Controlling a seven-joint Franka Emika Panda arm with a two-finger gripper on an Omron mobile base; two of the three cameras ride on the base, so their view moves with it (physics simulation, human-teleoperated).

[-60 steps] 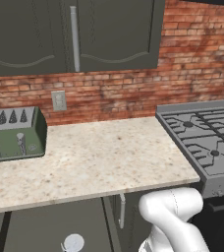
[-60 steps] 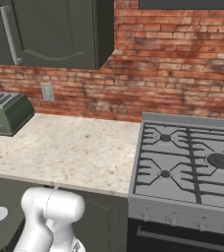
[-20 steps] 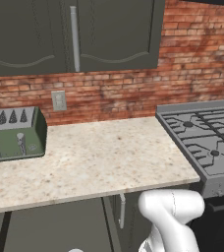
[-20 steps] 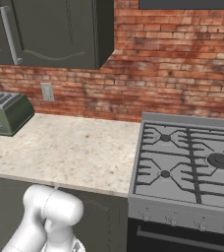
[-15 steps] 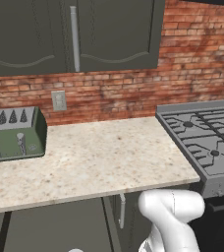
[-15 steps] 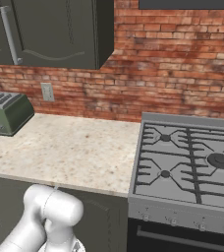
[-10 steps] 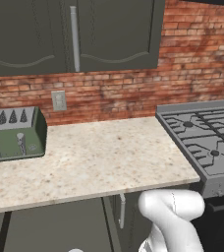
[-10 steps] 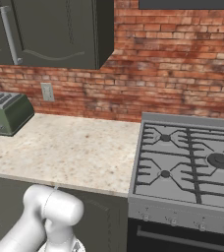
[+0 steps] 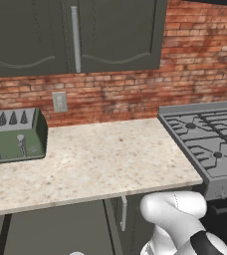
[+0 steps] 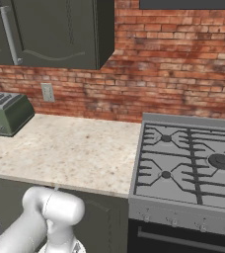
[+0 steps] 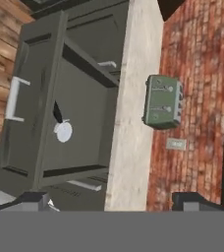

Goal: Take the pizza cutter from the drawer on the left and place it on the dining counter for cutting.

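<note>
In the hand view I look down into the drawer (image 11: pixel 33 123), which stands pulled out from under the beige worktop (image 11: pixel 133 98). Its dark front carries a short silver bar handle (image 11: pixel 14 98). The pizza cutter (image 11: pixel 62 129) lies on the drawer floor, with a pale round wheel and a thin black handle pointing away from it. My gripper (image 11: pixel 111 202) hangs well above the drawer and is open; both dark fingertips (image 11: pixel 33 199) stand far apart with nothing between them. The dining counter is out of view.
A green toaster (image 9: pixel 13 135) (image 10: pixel 3 113) (image 11: pixel 163 101) sits on the worktop (image 9: pixel 100 164) at the left, below a wall outlet (image 9: pixel 59 101). A gas stove (image 9: pixel 210 139) (image 10: pixel 193 168) adjoins on the right. Dark upper cabinets (image 9: pixel 75 35) hang over the brick wall. Wooden floor (image 11: pixel 1 49) lies beyond the drawer.
The arm's white elbow has shifted only slightly. A small pale round thing at the bottom edge of the left base view has slid almost out of the picture. The jaws stay wide.
</note>
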